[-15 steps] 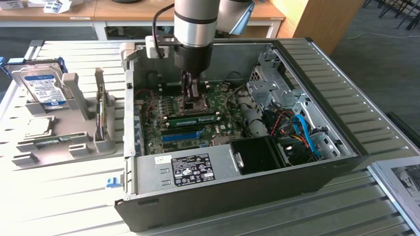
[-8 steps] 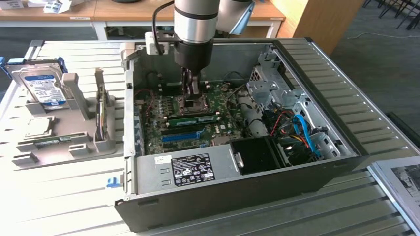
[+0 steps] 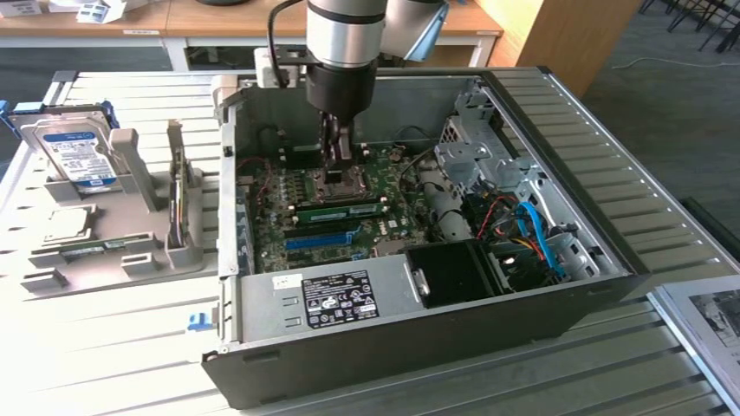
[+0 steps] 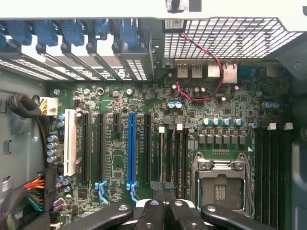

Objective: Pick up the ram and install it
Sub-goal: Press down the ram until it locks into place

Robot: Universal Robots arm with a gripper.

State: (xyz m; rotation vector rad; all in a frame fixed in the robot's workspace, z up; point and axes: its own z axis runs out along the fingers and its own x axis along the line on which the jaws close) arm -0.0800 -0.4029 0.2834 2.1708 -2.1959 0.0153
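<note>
The gripper (image 3: 339,156) hangs inside the open case (image 3: 601,260), just above the ram slots beside the empty CPU socket (image 3: 338,184). Its jaws are closed, and whether anything is pinched between them cannot be told. A green ram (image 3: 345,211) stick lies seated flat-on in a slot just in front of the socket, its long axis running across the motherboard (image 4: 144,139) toward the blue cables (image 3: 535,232). It sits just below the jaws.

Bright daylight, glare washing out the slatted table (image 3: 104,347), case interior shadowed, focus sharp
</note>
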